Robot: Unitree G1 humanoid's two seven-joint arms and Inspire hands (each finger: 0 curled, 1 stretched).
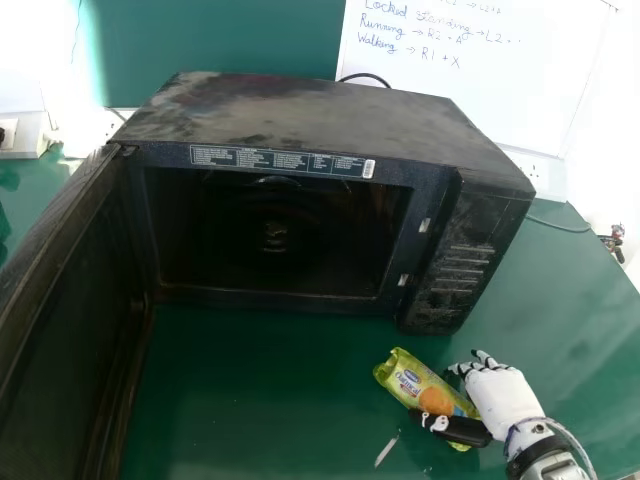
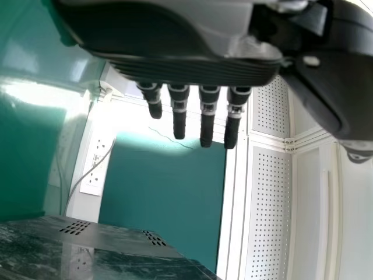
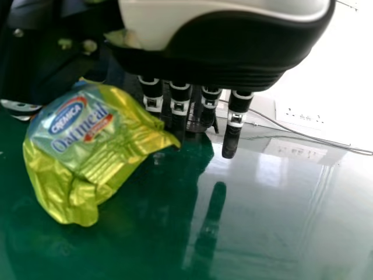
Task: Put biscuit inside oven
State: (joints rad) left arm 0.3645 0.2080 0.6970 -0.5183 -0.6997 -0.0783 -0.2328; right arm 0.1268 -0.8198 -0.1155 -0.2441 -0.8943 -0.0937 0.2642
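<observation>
A yellow-green biscuit packet (image 1: 412, 382) lies on the table in front of the oven's right side. My right hand (image 1: 502, 393) is beside it at the lower right, its thumb across the packet's near end and its fingers extended beside the packet's right edge. In the right wrist view, the packet (image 3: 87, 151) is next to the thumb side of my right hand (image 3: 221, 46), whose fingers look straight. The black oven (image 1: 330, 120) stands with its door (image 1: 60, 300) swung wide at the left; its cavity is dark. My left hand (image 2: 175, 52) has straight fingers with nothing in them.
The green table (image 1: 250, 390) extends before the oven and to its right. A whiteboard (image 1: 480, 70) stands behind, with a cable and wall sockets near it. A pale sliver (image 1: 386, 451) lies near the table's front, close to my right thumb.
</observation>
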